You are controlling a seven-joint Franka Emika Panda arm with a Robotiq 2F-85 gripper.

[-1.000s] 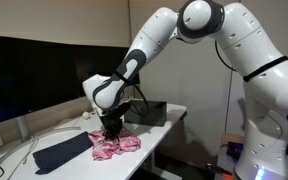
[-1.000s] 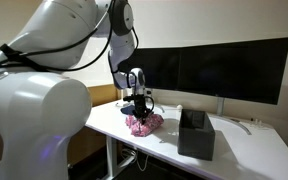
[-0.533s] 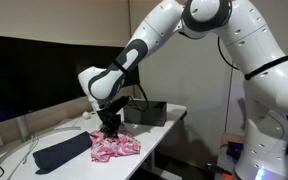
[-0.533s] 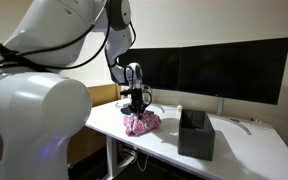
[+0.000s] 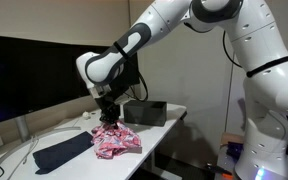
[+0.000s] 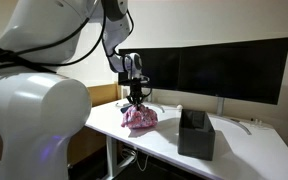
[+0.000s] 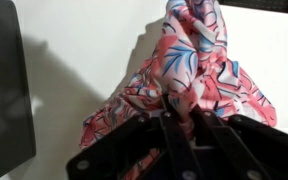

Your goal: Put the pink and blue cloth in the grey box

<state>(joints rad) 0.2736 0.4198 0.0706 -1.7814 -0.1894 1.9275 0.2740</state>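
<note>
Right, our gripper [image 5: 109, 112] is clamped on the cloth [image 5: 116, 140] top, rest hanging straight below w/ lower folds seemingly on the table [image 5: 154, 136], & the box [image 5: 144, 112] near, alongside.

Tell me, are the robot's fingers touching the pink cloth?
Touching. The wrist view shows the fingers closed on the cloth's gathered top, with fabric bunched between them.

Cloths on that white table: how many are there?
2. The pink and blue cloth, bunched, is gripped by the hand; a dark cloth lies flat on the table beside it. None seems hidden.
</note>
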